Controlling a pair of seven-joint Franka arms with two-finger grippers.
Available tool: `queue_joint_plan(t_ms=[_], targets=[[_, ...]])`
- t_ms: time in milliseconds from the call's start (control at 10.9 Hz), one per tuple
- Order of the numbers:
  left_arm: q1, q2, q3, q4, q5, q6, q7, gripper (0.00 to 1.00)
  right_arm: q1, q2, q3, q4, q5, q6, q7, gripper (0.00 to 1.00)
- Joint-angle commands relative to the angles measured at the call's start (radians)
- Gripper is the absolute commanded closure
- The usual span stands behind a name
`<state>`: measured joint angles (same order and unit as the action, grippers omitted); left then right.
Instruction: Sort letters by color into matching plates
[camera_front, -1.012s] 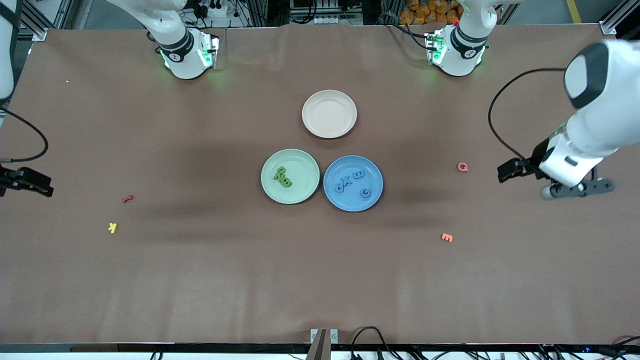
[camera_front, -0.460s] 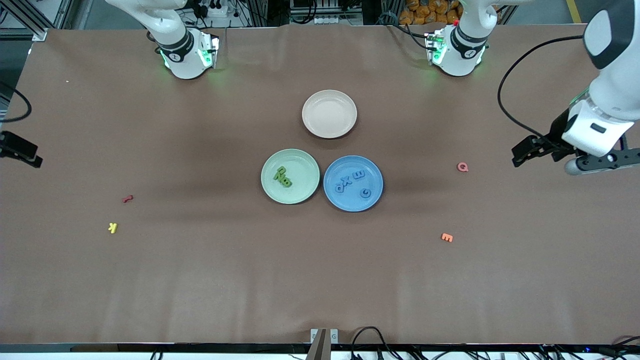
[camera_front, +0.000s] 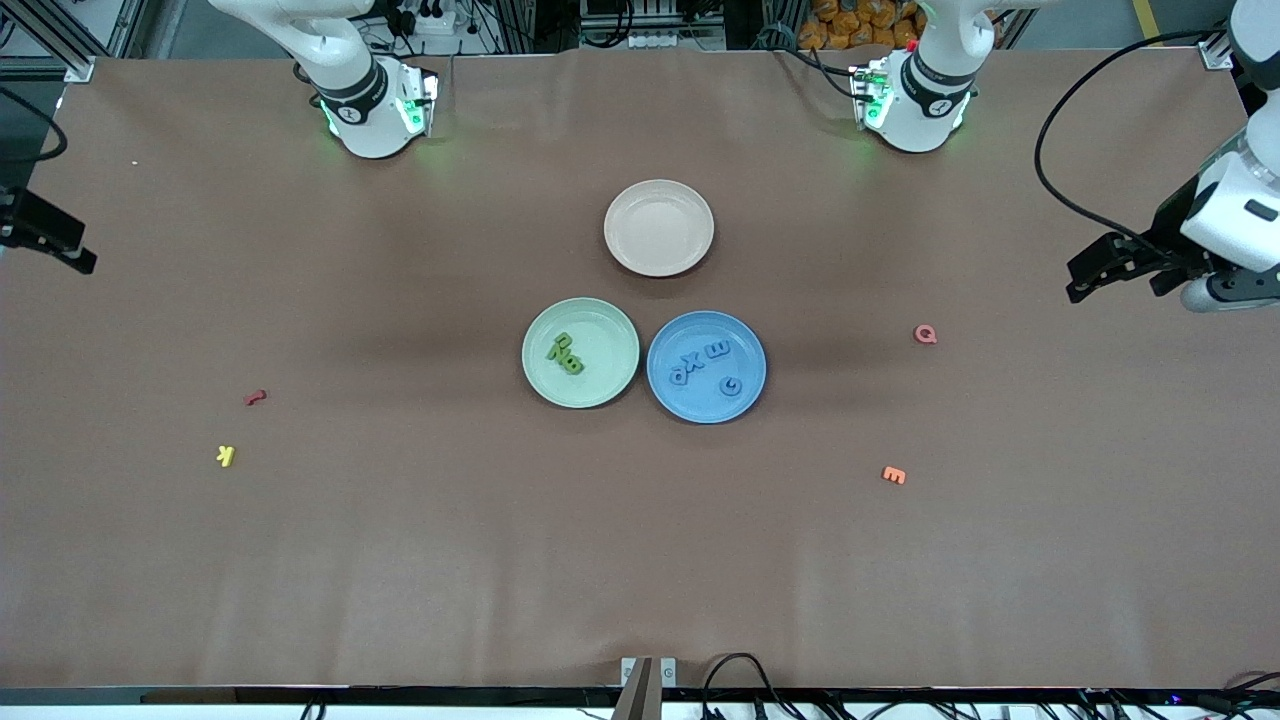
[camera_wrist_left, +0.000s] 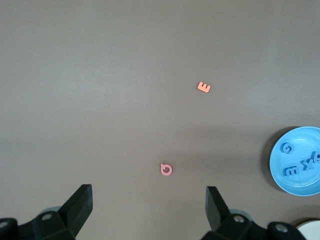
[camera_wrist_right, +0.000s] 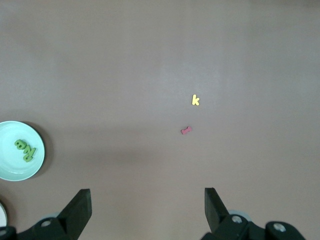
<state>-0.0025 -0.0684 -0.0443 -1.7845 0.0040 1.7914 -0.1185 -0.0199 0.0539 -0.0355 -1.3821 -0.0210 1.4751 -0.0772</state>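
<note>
both claws (camera_wrist_left: 149, 207) (camera_wrist_right: 147, 207) gape empty over bare matte table (camera_front: 640, 560); foam letters (camera_front: 564, 353) fill round plates (camera_front: 610, 330).

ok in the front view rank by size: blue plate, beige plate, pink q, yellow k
1. blue plate, a shade larger than
2. beige plate, though it lies farther from the camera, so this is unsure
3. pink q
4. yellow k, nearly alike with the q

Two plates (camera_front: 600, 325) sit touching at the counter's (camera_front: 640, 560) middle, each holding letters (camera_front: 565, 353). A third plate (camera_front: 659, 228) lies farther from the front camera. Stray letters (camera_front: 925, 334) lie toward both ends.
</note>
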Motion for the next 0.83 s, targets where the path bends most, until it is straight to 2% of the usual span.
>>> queue_joint_plan(t_ms=[0, 184, 368, 736], targets=[[0.026, -0.019, -0.034, 0.017, 0.011, -0.047, 0.023, 0.00, 0.009, -0.043, -0.009, -0.099, 0.019, 0.057, 0.010, 0.00], [0.027, -0.022, -0.042, 0.048, 0.014, -0.091, 0.043, 0.00, 0.011, -0.062, -0.007, -0.178, 0.018, 0.143, 0.010, 0.00], [0.029, -0.022, -0.040, 0.103, 0.019, -0.159, 0.083, 0.00, 0.015, -0.059, -0.006, -0.178, 0.018, 0.145, 0.011, 0.00], [0.035, -0.025, -0.036, 0.117, 0.008, -0.159, 0.085, 0.00, 0.028, -0.055, -0.006, -0.170, 0.016, 0.129, 0.011, 0.00]])
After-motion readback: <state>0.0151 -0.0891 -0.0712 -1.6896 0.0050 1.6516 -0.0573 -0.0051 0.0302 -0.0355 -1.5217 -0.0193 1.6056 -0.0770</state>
